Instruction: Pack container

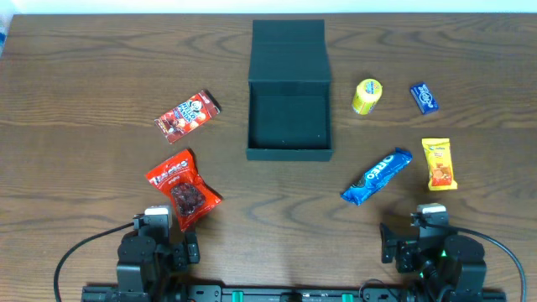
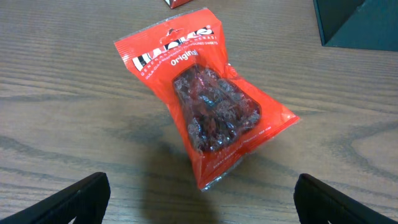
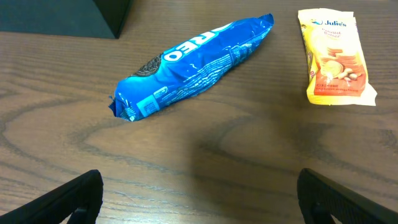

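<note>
The dark teal container (image 1: 289, 153) stands open at the table's middle back, its flap lid (image 1: 288, 49) laid back; corners of it show in the left wrist view (image 2: 357, 25) and the right wrist view (image 3: 74, 15). A red snack bag (image 1: 183, 188) lies just ahead of my left gripper (image 2: 199, 202), which is open and empty. A blue Oreo pack (image 1: 377, 175) and a yellow Julie's packet (image 1: 439, 164) lie ahead of my right gripper (image 3: 199, 199), which is open and empty. Both also show in the right wrist view: the Oreo pack (image 3: 193, 62), the Julie's packet (image 3: 334, 56).
A smaller red packet (image 1: 187, 113) lies left of the container. A yellow round tub (image 1: 367, 96) and a small blue packet (image 1: 424, 97) lie to its right. Both arms sit at the table's front edge.
</note>
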Controlling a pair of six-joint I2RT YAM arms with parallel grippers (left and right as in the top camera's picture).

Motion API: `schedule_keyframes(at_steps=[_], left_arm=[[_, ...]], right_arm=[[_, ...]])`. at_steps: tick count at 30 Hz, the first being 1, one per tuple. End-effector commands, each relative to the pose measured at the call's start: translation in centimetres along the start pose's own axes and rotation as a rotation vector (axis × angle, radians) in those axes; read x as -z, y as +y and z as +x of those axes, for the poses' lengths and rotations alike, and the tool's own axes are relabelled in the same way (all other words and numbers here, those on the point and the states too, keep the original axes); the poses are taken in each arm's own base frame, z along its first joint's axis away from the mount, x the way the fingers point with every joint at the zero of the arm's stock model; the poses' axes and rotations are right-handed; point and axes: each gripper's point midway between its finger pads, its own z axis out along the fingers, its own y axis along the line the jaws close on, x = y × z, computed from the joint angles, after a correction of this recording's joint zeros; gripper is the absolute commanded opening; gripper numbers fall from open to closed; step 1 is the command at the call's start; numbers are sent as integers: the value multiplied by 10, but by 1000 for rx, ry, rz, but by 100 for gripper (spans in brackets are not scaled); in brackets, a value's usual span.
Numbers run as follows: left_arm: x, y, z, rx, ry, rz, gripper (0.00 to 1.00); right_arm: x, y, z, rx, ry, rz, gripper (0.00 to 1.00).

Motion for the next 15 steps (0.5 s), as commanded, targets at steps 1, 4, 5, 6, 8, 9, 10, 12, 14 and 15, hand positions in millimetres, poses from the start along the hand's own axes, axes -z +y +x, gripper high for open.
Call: schedule_keyframes(at_steps=[1,4,5,6,8,9,10,12,14,15], left_arm=[[-1,3,20,-2,74,-16,96],[-1,4,20,-2,74,-16,96],[-1,4,20,-3,74,-17,96],[-1,4,19,-3,73,-21,96],[-1,4,19,-2,73,-19,96],[-1,4,19,-3,73,-19,96],[-1,4,19,-3,73,-20,96],[0,5,19,-3,72,-27,96],[0,7,19,-3,71,-35,96],[0,7,19,-3,71,-36,96]], right_arm=[[-1,0,2,11,2,-3,99],[-1,0,2,11,2,-3,99],[-1,0,2,11,2,-3,99],[-1,0,2,11,2,-3,99],[-1,0,2,11,2,-3,99],[-1,0,2,11,2,-3,99],[-1,0,2,11,2,-3,99],[-1,0,2,11,2,-3,99],[-1,0,2,11,2,-3,99],[-1,0,2,11,2,-3,99]])
